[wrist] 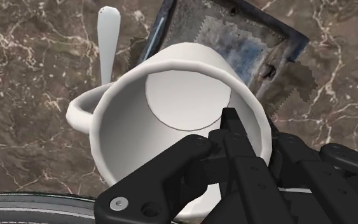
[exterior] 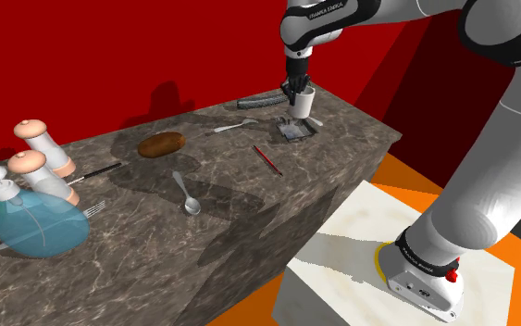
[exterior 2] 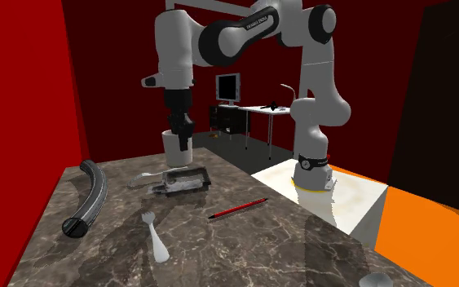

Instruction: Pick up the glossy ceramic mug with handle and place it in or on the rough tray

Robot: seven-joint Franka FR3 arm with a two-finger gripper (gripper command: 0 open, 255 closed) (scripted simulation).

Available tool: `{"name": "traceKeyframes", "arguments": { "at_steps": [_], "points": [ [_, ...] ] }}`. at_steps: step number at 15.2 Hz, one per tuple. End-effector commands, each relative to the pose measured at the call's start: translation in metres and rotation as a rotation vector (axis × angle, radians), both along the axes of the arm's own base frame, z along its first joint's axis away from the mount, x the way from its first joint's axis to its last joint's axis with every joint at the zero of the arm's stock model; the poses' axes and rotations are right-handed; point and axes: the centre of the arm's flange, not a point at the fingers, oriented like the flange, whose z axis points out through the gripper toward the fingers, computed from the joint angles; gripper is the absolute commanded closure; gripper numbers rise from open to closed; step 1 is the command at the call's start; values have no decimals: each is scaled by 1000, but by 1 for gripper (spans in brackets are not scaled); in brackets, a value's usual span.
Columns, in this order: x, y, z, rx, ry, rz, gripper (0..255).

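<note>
A white mug [exterior: 303,102] with a side handle hangs upright just above the marble counter. My black gripper [exterior: 297,91] is shut on the mug's rim, with one finger [wrist: 233,130] inside the cup and the other outside its wall. From the second exterior view the mug [exterior 2: 178,147] hovers over the back edge of the small dark tray [exterior 2: 184,181], below the gripper [exterior 2: 178,129]. In the wrist view the mug [wrist: 171,95] partly hides the tray [wrist: 260,51], whose floor is a rough grey. The tray [exterior: 295,131] lies flat near the counter's far corner.
A red pen [exterior: 267,159], a spoon [exterior: 187,196], a fork [exterior: 235,125] and a brown potato [exterior: 161,144] lie on the counter. A black curved bar [exterior 2: 89,200] is beyond the tray. Two shakers [exterior: 41,139] and a blue spray bottle [exterior: 31,222] stand at the shoulder view's left.
</note>
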Motion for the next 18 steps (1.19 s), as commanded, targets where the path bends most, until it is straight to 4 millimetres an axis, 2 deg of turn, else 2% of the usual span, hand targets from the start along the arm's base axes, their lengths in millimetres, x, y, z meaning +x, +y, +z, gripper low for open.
{"name": "traceKeyframes", "arguments": {
  "at_steps": [1, 4, 12, 13, 18],
  "points": [
    [-1, 1, -10, 0, -1, 0, 255],
    [-1, 1, -28, 0, -1, 0, 255],
    [-1, 1, -28, 0, -1, 0, 255],
    [-1, 1, -28, 0, -1, 0, 0],
    [-1, 1, -28, 0, -1, 0, 0]
  ]
}}
